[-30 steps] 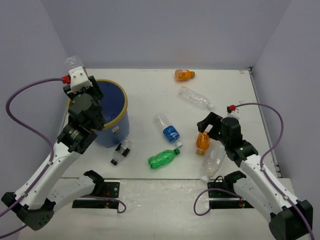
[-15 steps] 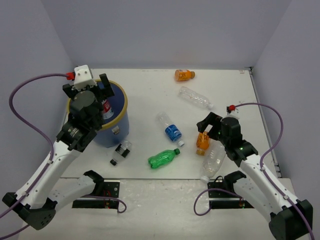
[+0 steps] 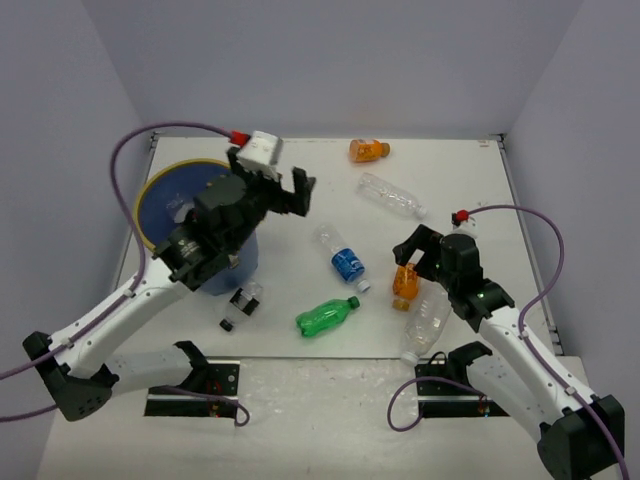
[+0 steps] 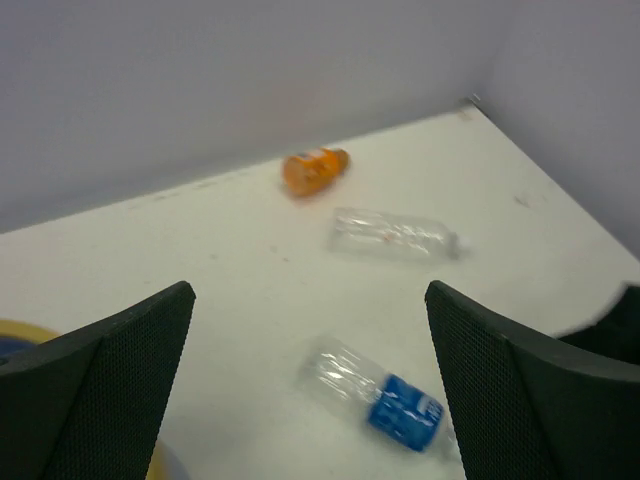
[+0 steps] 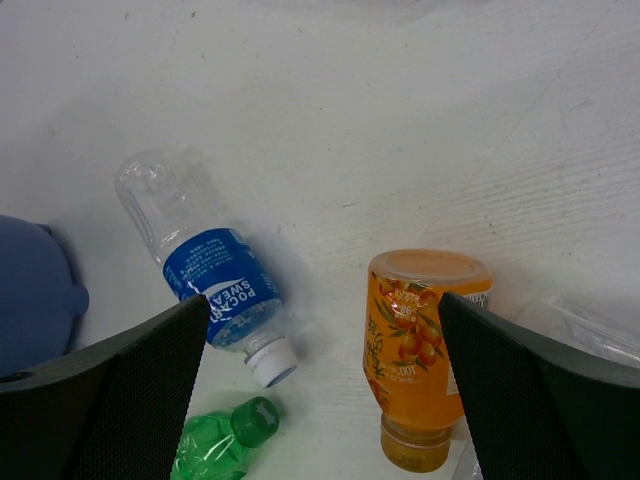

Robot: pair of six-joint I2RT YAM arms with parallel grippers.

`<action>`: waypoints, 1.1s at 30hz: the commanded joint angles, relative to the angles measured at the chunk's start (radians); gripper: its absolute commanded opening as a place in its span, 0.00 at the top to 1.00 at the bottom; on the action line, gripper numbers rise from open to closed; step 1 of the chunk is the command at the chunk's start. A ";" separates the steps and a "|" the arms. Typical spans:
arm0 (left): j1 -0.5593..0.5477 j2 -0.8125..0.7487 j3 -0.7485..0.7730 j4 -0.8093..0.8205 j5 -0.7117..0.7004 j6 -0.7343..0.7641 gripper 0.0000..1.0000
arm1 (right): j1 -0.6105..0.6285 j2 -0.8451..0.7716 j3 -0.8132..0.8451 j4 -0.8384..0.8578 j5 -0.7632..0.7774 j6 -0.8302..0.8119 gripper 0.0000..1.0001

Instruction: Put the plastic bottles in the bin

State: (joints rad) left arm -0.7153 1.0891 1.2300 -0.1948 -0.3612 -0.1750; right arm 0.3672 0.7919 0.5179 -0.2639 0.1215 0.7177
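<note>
Now both hands gape empty: the left hand [image 3: 272,186] beside the round blue, yellow-rimmed bin [image 3: 146,195], the right hand [image 3: 413,256] over a stubby orange bottle [image 3: 405,283]; a ribbed green bottle [image 3: 327,316] lies nearby on the white worktop [image 3: 455,170].

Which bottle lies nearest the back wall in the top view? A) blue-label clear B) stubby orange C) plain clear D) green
B: an orange bottle lies farthest back, just beyond the plain clear bottle, while the blue-label bottle and the green bottle lie much nearer the front.
</note>
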 commanded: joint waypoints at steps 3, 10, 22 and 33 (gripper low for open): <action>-0.280 0.112 -0.012 0.029 0.049 0.078 0.00 | -0.002 -0.002 0.024 0.029 0.013 0.012 0.01; -0.414 0.209 -0.214 0.033 0.007 -0.020 0.00 | -0.002 0.010 0.034 0.001 0.045 0.032 0.01; -0.439 0.387 -0.477 0.137 0.162 -0.237 0.00 | -0.002 0.042 0.051 -0.020 0.058 0.037 0.01; -0.449 0.438 -0.511 0.152 0.145 -0.299 0.42 | -0.004 0.027 0.054 -0.028 0.066 0.036 0.01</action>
State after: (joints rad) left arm -1.1591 1.5558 0.7238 -0.0867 -0.2185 -0.4315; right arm 0.3672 0.8326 0.5255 -0.2916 0.1504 0.7410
